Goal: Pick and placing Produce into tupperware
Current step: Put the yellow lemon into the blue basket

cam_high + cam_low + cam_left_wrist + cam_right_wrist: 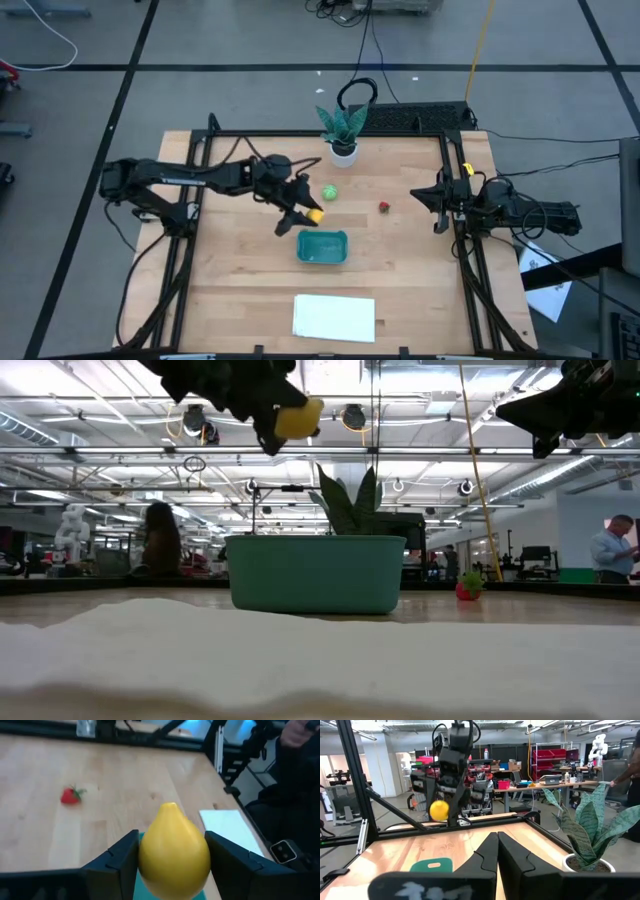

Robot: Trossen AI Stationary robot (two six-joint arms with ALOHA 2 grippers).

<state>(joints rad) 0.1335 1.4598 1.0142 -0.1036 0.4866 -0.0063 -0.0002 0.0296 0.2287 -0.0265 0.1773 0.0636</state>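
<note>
My left gripper (313, 216) is shut on the yellow lemon (174, 851), in the air just past the far left rim of the teal tupperware (322, 247). The lemon (298, 417) hangs well above the tub (316, 573) in the low view. The round green piece (329, 191) lies on the wood beyond the tub, near the plant pot. The small red piece (384, 207) lies to the right of it. My right gripper (418, 196) is shut and waits at the table's right edge. My left gripper pinches the lemon's two opposite sides (145, 857) between its two fingers, with the pointed end (170, 806) sticking out forward past the fingertips. The fingers slant down from the table's left. The lemon hangs clear of the table and the tub.
A leafy plant in a white pot (343, 150) stands at the far edge. A flat white sheet (334, 317) lies near the front edge. A dark metal frame (455, 240) runs around the table. People show in the room behind (612, 550).
</note>
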